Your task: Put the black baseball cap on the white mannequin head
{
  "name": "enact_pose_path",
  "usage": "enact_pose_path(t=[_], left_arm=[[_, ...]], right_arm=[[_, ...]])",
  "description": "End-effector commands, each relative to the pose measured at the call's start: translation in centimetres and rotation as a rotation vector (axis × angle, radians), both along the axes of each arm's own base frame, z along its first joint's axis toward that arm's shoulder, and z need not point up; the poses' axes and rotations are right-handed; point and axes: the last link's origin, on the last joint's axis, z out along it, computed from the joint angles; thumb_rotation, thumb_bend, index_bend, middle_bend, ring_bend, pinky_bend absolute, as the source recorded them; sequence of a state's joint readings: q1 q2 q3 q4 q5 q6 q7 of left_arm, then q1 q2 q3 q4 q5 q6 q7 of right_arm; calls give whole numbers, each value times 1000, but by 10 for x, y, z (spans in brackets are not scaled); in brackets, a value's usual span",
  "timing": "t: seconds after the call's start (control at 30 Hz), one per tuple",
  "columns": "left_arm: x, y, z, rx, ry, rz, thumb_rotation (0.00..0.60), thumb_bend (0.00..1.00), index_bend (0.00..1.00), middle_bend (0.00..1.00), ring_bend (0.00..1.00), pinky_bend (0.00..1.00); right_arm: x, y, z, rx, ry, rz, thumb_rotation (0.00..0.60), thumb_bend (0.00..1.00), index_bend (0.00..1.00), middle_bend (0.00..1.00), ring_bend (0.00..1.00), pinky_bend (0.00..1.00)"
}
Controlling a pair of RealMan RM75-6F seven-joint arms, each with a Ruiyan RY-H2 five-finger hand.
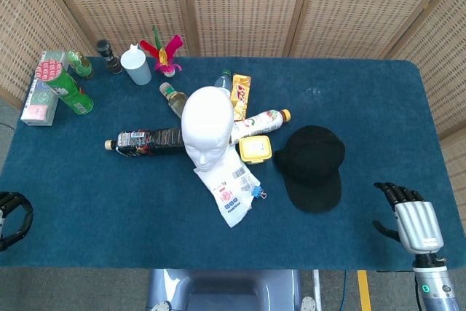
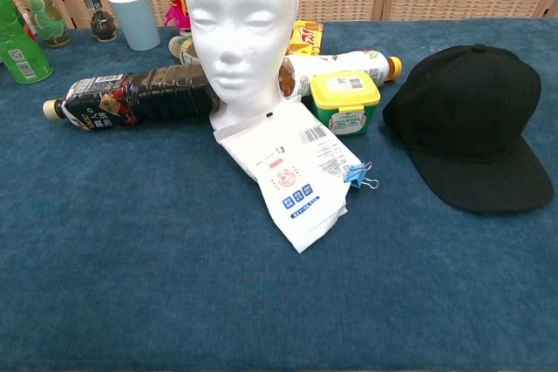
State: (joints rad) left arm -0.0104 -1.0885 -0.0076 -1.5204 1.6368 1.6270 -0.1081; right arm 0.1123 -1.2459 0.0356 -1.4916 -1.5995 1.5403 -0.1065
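The black baseball cap (image 1: pixel 312 166) lies flat on the blue table, brim toward the near edge, right of centre; the chest view shows the cap (image 2: pixel 475 124) at the right. The white mannequin head (image 1: pixel 207 127) stands upright at mid-table, and its face (image 2: pixel 241 30) looks at the chest camera. My right hand (image 1: pixel 411 221) hovers at the near right corner, well right of the cap, fingers apart and empty. Only the curved dark fingers of my left hand (image 1: pixel 13 218) show at the near left edge, holding nothing that I can see. Neither hand appears in the chest view.
Around the mannequin lie a dark drink bottle (image 1: pixel 145 140), a white bottle (image 1: pixel 258 121), a yellow-lidded tub (image 1: pixel 255 149) and a white packet with a blue clip (image 1: pixel 229 187). A white cup (image 1: pixel 136 66), green cans (image 1: pixel 65 87) and a feather toy (image 1: pixel 164 52) stand at the back left.
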Motion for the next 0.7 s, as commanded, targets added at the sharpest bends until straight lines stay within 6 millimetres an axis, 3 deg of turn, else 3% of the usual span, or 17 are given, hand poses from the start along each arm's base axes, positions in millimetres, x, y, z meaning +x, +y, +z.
enact_pose_path(t=[0.03,0.23,0.57,0.7], left_arm=[[2,1,5,16,5,-6,600,290,632,488,374,351],[6,3,11,29,11,-16,600,291,631,487,374,351],[9,6,18,47,24,-26,600,290,631,488,374,351],[7,5,21,52,30,-17,600,290,631,488,374,351]], right_arm=[[3,0,-3,27,-10,17,600,94,238,317,367,418],[14,-4,-19,99,-62,66,600,94,235,312,368,421],[39,-23,-73,285,-47,159,600,92,210,324,408,473],[43,-29,-86,312,-46,176,600,91,224,349,414,498]])
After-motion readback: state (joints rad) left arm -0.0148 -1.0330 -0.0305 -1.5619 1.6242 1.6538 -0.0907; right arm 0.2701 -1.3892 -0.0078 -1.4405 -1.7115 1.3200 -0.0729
